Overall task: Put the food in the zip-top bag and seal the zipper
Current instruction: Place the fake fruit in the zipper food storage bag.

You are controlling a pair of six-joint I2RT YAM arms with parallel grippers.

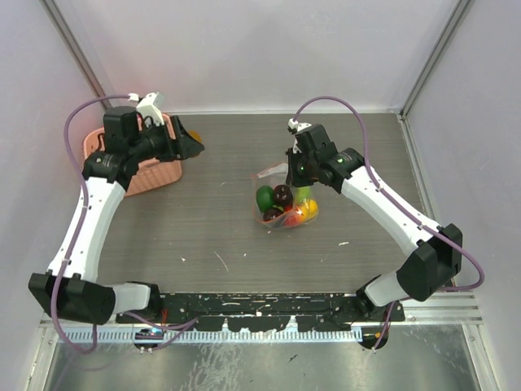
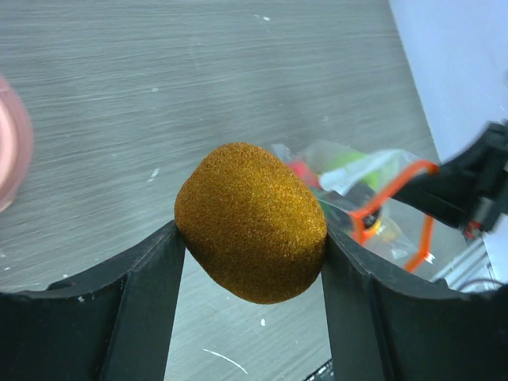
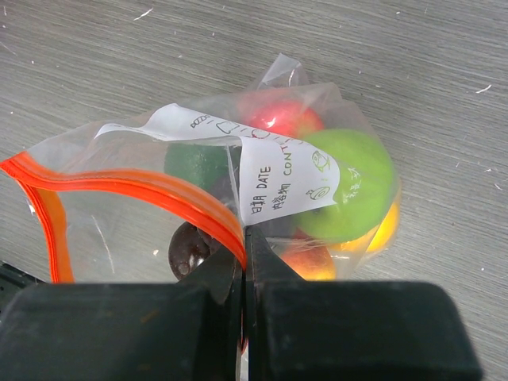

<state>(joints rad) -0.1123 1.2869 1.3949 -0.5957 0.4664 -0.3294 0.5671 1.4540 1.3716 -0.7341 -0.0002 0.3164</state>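
The left gripper [image 2: 252,235] is clenched on a fuzzy golden-brown fruit [image 2: 250,221], one black finger pressing it at 9 o'clock and the other at 3 o'clock. The fruit hangs clear of the grey worktop [image 1: 220,224]. In the top view this gripper sits toward 10 o'clock on the worktop, with the pink basket [image 1: 155,173] just beside it at 8 o'clock.

The right gripper [image 3: 245,248] is pinched tight on the zipper [image 3: 135,184], where the red-orange strip runs down into its closed fingertips. From there the strip curves away toward 9 o'clock, and the mouth gapes open. The zip-top bag [image 1: 273,218] lies near the middle of the worktop, below the right gripper at its 6 o'clock and well apart from the left gripper.

Inside the bag is a red piece [image 3: 282,117] at 12 o'clock, a light green ball [image 3: 357,186] at 2 o'clock, a dark green piece [image 3: 194,164], a dark purple-brown piece [image 3: 185,250] just beside the fingers, and a yellow-orange piece [image 3: 386,230] at 3 o'clock. A white label [image 3: 290,171] with handwriting crosses the front of the bag.
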